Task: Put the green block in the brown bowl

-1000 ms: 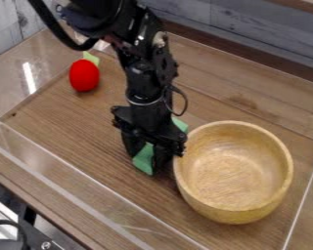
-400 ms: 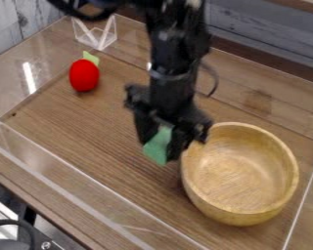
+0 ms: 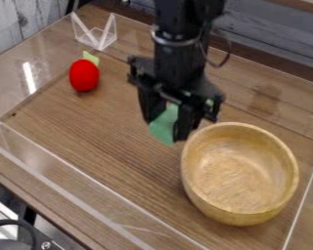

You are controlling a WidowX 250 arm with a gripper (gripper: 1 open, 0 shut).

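Note:
The green block (image 3: pixel 163 125) hangs in the air, clamped between the black fingers of my gripper (image 3: pixel 167 119), which is shut on it and points straight down. It hovers just left of the brown bowl (image 3: pixel 239 173), near the bowl's upper left rim and above the wooden table. The wide, shallow wooden bowl sits at the lower right with nothing inside it. The upper part of the block is hidden by the fingers.
A red round object (image 3: pixel 83 74) with a green stem lies on the table at the left. A clear plastic stand (image 3: pixel 94 32) is behind it. A transparent wall (image 3: pixel 67 176) edges the table's front.
My gripper has lifted the green block off the table and carried it up and to the right, toward the bowl's rim. The bowl has shifted slightly to the right; the red object has not moved.

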